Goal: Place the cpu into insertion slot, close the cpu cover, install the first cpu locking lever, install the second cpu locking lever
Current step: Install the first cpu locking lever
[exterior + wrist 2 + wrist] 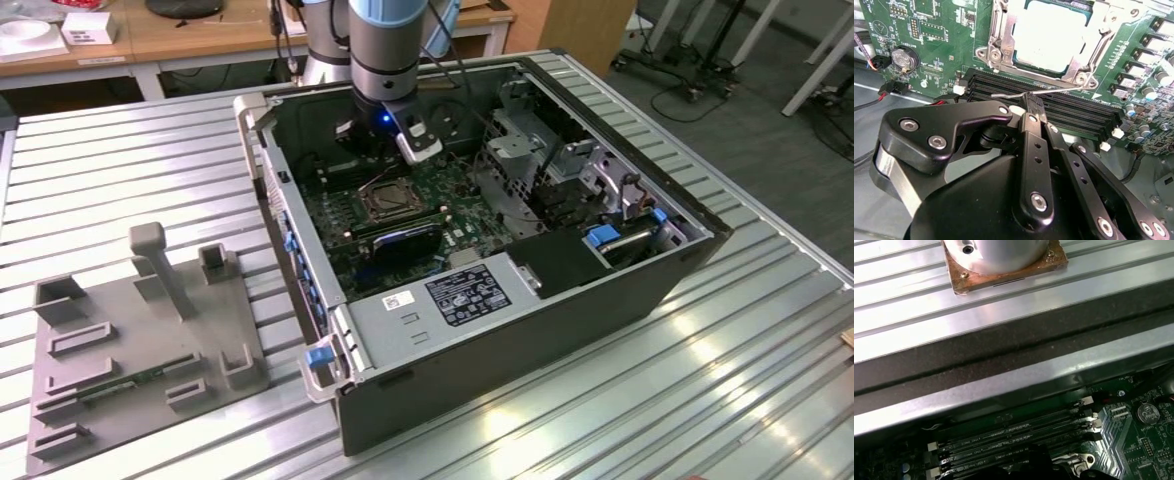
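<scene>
In the insertion slot [366, 202] lies the cpu [1050, 35].

We are looking at a ribbed, silvery aluminium table [747, 400] with long slats. An open dark-grey metal computer case [534, 330] is lying on its side at the middle of the table. At about eight o'clock from the case, close beside it, a flat grey fixture plate [120, 390] with upright holders is resting on the slats. In the first wrist view, a copper-coloured square mounting plate [1055, 257] is sitting on the slats.
</scene>
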